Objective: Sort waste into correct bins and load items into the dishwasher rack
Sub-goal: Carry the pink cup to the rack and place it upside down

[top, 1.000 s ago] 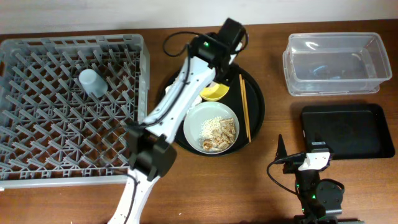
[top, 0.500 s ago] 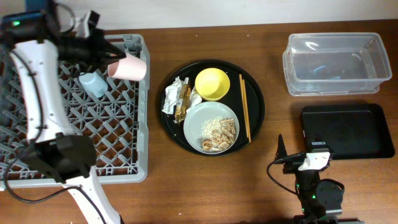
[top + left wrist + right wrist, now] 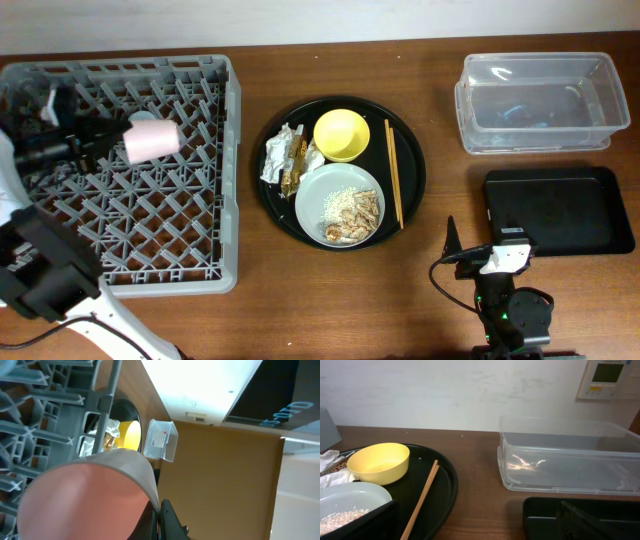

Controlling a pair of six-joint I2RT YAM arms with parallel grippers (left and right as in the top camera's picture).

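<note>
Overhead first: left gripper clamped tight on the pink cup; cup on its side, held over the upper part of the dishwasher rack, right of its middle; whether it touches the pegs, cannot tell; round black tray just right of the rack on the table; on that tray the yellow bowl at the top, plate just below it, chopsticks side by side along the right, crumpled wrappers at the left; rice and fried pieces heaped on the plate; clear tub at far right, black rectangular tray just below it; right gripper low at the table's near edge, well apart from the round tray, seen edge-on; left wrist view next: pink cup fills the lower foreground, blurred, one dark finger against its wall; rack lattice at upper left, with wrappers and yellow bowl showing past it; right wrist view last: right gripper's jaws spread wide at the two lower corners, gripping nothing; yellow bowl, plate with rice and chopsticks to the left on the round tray; clear tub to the right, black rectangular tray in front of it
</note>
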